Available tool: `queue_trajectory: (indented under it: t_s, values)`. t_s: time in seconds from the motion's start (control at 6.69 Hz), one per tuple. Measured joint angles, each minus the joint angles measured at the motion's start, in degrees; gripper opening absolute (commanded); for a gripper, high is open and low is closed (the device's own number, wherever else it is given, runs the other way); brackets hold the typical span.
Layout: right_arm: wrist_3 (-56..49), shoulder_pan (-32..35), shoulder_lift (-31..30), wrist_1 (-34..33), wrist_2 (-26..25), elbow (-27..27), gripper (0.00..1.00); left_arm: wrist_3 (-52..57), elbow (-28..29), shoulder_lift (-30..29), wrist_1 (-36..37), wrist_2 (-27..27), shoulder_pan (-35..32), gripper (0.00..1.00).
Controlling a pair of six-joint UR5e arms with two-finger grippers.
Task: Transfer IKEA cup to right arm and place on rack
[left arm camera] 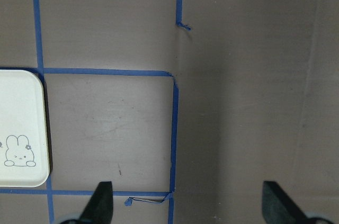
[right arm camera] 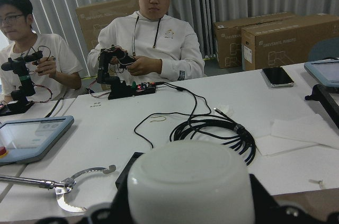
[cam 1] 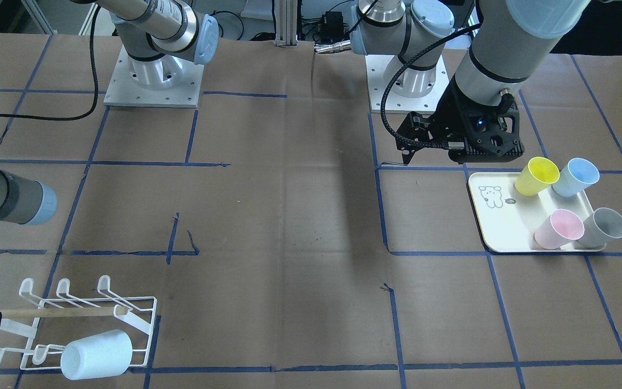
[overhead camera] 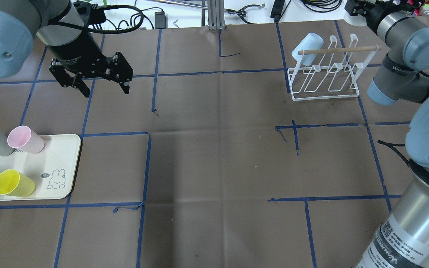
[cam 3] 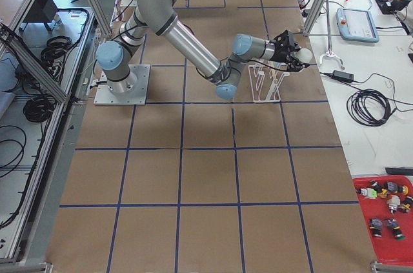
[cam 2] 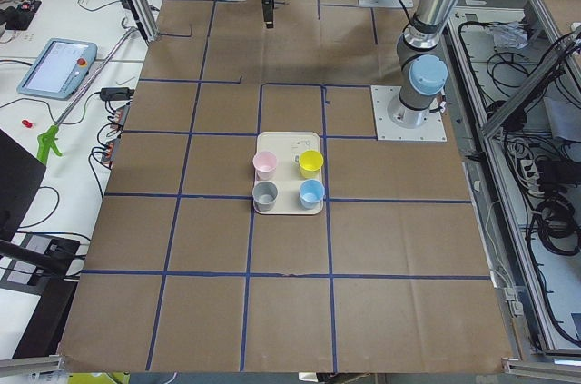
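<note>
A white IKEA cup (right arm camera: 190, 187) fills the lower part of the right wrist view, its base towards the camera, and my right gripper (cam 3: 293, 53) is shut on it. The gripper holds it just past the white wire rack (overhead camera: 326, 80), at the table's edge on the operators' side. Another pale cup (overhead camera: 307, 44) hangs on the rack's end prong, also seen as the pale cup (cam 1: 96, 354). My left gripper (overhead camera: 89, 83) hovers open and empty above the table, near the cream tray (overhead camera: 67, 163). Its fingertips (left arm camera: 103, 203) stand wide apart over bare paper.
The tray holds several cups standing upright: yellow (cam 1: 536, 176), blue (cam 1: 575, 177), pink (cam 1: 558, 229) and grey (cam 1: 605, 227). Brown paper with blue tape lines covers the table. Two people (right arm camera: 153, 38) sit at a white desk with cables beyond the rack.
</note>
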Motion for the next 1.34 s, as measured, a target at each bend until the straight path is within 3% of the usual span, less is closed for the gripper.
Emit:
queue_trajectory:
  t_s: [0.45, 0.6, 0.75, 1.34]
  values:
    - [-1.81, -0.32, 0.92, -2.41, 0.05, 3.45, 0.12, 0.07, 0.03, 0.11, 0.27, 0.00, -0.05, 1.00]
    - [-1.99, -0.68, 0.91, -2.49, 0.07, 4.37, 0.31, 0.08, 0.04, 0.15, 0.30, 0.00, -0.06, 1.00]
    - [-2.05, -1.13, 0.81, -2.49, 0.01, 5.23, 0.98, 0.06, 0.08, 0.17, 0.31, 0.00, -0.05, 1.00]
    - [-1.72, -1.32, -1.30, -0.01, -0.66, 5.44, 1.00, -0.04, 0.13, 0.12, 0.32, 0.00, 0.03, 1.00]
